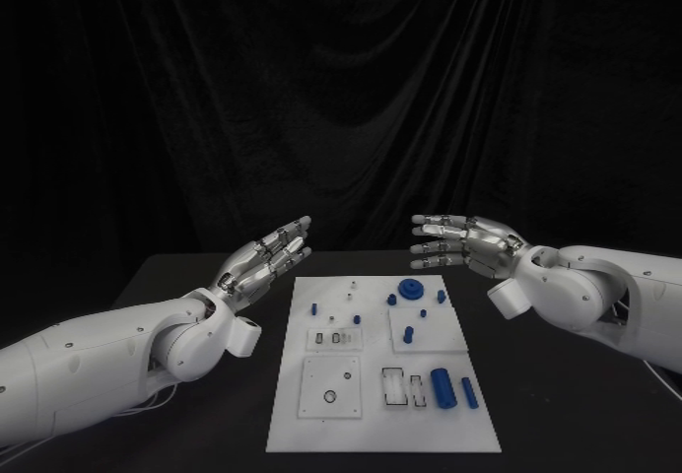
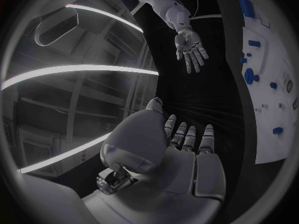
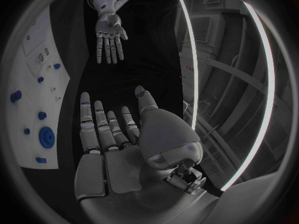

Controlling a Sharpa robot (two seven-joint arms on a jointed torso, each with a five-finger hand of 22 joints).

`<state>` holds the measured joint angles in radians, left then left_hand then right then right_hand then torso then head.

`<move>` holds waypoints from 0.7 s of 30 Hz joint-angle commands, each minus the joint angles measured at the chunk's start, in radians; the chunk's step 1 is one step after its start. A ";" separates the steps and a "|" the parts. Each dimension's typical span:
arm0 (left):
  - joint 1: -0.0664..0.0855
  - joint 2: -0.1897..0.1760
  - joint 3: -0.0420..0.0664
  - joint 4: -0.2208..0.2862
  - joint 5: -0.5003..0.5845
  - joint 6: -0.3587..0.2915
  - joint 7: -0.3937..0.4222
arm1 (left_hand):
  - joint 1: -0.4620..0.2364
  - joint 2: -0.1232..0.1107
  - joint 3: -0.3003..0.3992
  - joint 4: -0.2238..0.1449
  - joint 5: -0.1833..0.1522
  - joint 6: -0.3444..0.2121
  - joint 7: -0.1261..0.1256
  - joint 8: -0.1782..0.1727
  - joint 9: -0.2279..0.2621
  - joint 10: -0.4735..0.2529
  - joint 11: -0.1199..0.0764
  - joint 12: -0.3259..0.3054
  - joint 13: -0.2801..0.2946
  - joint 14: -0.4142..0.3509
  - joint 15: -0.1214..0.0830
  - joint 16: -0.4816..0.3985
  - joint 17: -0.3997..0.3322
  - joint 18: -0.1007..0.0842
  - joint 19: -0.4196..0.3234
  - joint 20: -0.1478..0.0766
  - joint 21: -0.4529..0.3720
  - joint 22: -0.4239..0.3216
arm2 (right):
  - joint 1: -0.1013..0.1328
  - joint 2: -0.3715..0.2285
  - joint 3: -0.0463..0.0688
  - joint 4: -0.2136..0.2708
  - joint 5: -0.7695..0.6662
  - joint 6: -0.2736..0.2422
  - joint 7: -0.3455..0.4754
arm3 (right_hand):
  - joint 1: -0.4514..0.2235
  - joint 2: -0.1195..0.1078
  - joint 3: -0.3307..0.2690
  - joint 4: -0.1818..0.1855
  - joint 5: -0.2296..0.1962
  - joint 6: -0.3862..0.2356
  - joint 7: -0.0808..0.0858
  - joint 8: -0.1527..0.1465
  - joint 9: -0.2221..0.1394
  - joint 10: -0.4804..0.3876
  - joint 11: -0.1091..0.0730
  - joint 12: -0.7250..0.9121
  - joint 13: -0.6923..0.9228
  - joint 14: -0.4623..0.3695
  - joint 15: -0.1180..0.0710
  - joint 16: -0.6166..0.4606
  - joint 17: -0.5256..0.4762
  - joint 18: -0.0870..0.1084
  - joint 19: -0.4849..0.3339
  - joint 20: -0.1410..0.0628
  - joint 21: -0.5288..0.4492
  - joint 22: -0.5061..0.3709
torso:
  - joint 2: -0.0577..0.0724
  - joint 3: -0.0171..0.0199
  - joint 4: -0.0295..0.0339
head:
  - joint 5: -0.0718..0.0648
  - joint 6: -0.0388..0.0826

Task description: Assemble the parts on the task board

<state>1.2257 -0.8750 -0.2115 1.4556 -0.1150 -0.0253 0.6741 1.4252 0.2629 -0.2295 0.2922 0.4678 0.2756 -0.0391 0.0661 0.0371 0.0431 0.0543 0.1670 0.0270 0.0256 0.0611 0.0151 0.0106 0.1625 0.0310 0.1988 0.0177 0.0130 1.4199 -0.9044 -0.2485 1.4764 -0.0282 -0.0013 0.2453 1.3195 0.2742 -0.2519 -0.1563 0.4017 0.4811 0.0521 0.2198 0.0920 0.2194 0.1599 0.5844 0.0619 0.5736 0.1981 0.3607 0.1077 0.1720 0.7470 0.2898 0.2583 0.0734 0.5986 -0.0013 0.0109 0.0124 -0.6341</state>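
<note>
Left hand (image 1: 266,258) and right hand (image 1: 466,241) hover empty, fingers spread, above the far end of the task board (image 1: 381,434). Blue parts (image 1: 441,384) lie loose between and below them; assembly apparently not begun.

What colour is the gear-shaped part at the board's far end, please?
Blue; the gear-shaped part shows best in the head view.

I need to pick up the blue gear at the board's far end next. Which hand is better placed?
Probably the right hand: it hovers open nearest the blue gear on the task board. The left hand, also open, sits farther off.
</note>
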 commanded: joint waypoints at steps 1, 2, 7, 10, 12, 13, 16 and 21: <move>0.000 -0.017 0.001 0.006 -0.054 -0.031 0.163 | 0.011 0.001 -0.007 -0.001 0.008 0.011 0.001 0.004 0.001 0.008 0.002 0.005 0.001 0.004 0.004 0.005 0.001 0.020 0.000 0.009 0.007 0.001 | 0.025 0.003 0.002 -0.003 -0.275 -0.016 -0.090 | 0.052 -0.007 0.016 0.010 -0.017 0.055 0.014 0.003 0.005 0.068 0.017 0.040 0.002 0.087 0.002 0.040 0.001 0.001 0.038 -0.002 -0.003 -0.003 | 0.019 -0.0050 0.0042 | -0.007 -0.008; 0.000 -0.024 0.001 0.007 -0.064 -0.037 0.168 | 0.013 0.001 -0.007 -0.001 0.009 0.013 0.002 0.004 0.002 0.009 0.002 0.006 0.001 0.005 0.004 0.006 0.002 0.020 0.001 0.010 0.007 0.002 | 0.031 0.003 0.002 -0.004 -0.308 -0.024 -0.093 | 0.087 -0.012 0.035 -0.001 -0.012 0.084 0.021 0.004 0.007 0.102 0.023 0.046 0.001 0.152 -0.016 0.065 0.005 0.010 0.084 -0.009 0.012 0.003 | 0.026 -0.0052 0.0020 | -0.007 -0.005; 0.000 -0.044 0.001 0.012 -0.081 -0.057 0.189 | 0.027 -0.001 -0.008 -0.001 0.021 0.036 0.015 0.006 0.003 0.013 0.003 0.009 0.001 0.010 0.008 0.007 0.003 0.020 0.005 0.016 0.011 0.003 | 0.075 -0.006 0.002 0.005 -0.653 -0.086 -0.129 | 0.126 -0.041 0.057 0.014 -0.050 0.138 0.023 -0.005 0.008 0.140 0.007 0.031 0.000 0.218 -0.039 0.061 -0.007 0.012 0.153 -0.031 0.006 0.000 | 0.059 -0.0173 0.0026 | -0.024 -0.013; 0.000 -0.058 0.001 0.026 -0.085 -0.066 0.200 | 0.033 -0.002 -0.008 -0.002 0.026 0.042 0.020 0.007 0.004 0.014 0.005 0.009 0.001 0.011 0.009 0.007 0.003 0.020 0.006 0.017 0.012 0.003 | 0.094 -0.006 0.002 0.009 -0.830 -0.116 -0.147 | 0.149 -0.062 0.075 0.032 -0.087 0.178 0.015 -0.015 0.008 0.189 -0.009 0.016 0.000 0.295 -0.069 0.056 -0.007 0.012 0.227 -0.063 0.009 0.001 | 0.082 -0.0273 0.0123 | -0.041 -0.020; 0.000 -0.068 0.001 0.036 -0.087 -0.071 0.204 | 0.038 -0.003 -0.008 -0.002 0.028 0.048 0.025 0.007 0.004 0.016 0.007 0.010 0.002 0.011 0.011 0.006 0.003 0.020 0.007 0.019 0.012 0.003 | 0.102 -0.005 0.002 0.012 -0.926 -0.130 -0.157 | 0.159 -0.070 0.087 0.040 -0.123 0.200 0.008 -0.017 0.009 0.217 -0.017 0.008 0.001 0.338 -0.086 0.057 -0.003 0.012 0.265 -0.082 0.013 0.005 | 0.094 -0.0314 0.0154 | -0.048 -0.028; 0.001 -0.075 0.001 0.044 -0.088 -0.074 0.207 | 0.040 -0.003 -0.008 -0.003 0.030 0.050 0.027 0.007 0.004 0.016 0.009 0.010 0.002 0.011 0.012 0.006 0.002 0.020 0.007 0.019 0.012 0.003 | 0.107 -0.004 0.002 0.013 -0.992 -0.140 -0.165 | 0.167 -0.075 0.101 0.043 -0.175 0.221 0.004 -0.016 0.011 0.242 -0.025 0.001 0.001 0.382 -0.104 0.063 0.003 0.012 0.300 -0.098 0.025 0.011 | 0.100 -0.0339 0.0175 | -0.056 -0.033; 0.007 -0.095 0.001 0.067 -0.089 -0.079 0.215 | 0.046 -0.006 -0.008 -0.003 0.033 0.054 0.032 0.007 0.005 0.016 0.011 0.008 0.001 0.009 0.013 0.005 0.002 0.020 0.008 0.020 0.013 0.003 | 0.117 -0.004 0.002 0.019 -1.170 -0.162 -0.194 | 0.165 -0.103 0.125 0.063 -0.212 0.270 -0.016 -0.015 0.019 0.314 -0.053 -0.014 0.001 0.506 -0.148 0.097 0.036 0.013 0.397 -0.141 0.072 0.036 | 0.125 -0.0420 0.0268 | -0.076 -0.039; 0.018 -0.134 0.002 0.108 -0.090 -0.084 0.232 | 0.051 -0.004 -0.006 -0.004 0.038 0.052 0.034 0.004 0.004 0.015 0.016 0.006 0.001 0.008 0.014 0.004 0.001 0.020 0.007 0.020 0.012 0.003 | 0.124 -0.003 0.002 0.038 -1.372 -0.176 -0.246 | 0.151 -0.149 0.157 0.113 -0.239 0.302 -0.041 -0.039 0.027 0.389 -0.081 -0.063 0.002 0.626 -0.189 0.200 0.128 0.010 0.500 -0.183 0.153 0.091 | 0.153 -0.0519 0.0455 | -0.108 -0.054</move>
<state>1.2401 -1.0066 -0.2110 1.5562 -0.1936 -0.0905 0.6765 1.4673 0.2602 -0.2325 0.2894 0.5027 0.3238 -0.0054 0.0697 0.0407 0.0575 0.0647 0.1732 0.0278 0.0344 0.0699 0.0191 0.0120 0.1624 0.0401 0.2148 0.0254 0.0154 1.5413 -0.9079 -0.2475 1.5081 -1.1440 -0.1267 0.0731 1.4727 0.1292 -0.0965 -0.0468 0.1657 0.7804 0.0118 0.1832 0.1188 0.6040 0.0812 0.5237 0.0630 1.1895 0.0119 0.5524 0.2295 0.1719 1.2386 0.1095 0.4054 0.1612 0.7277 -0.0445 0.0435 -0.0857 -0.6818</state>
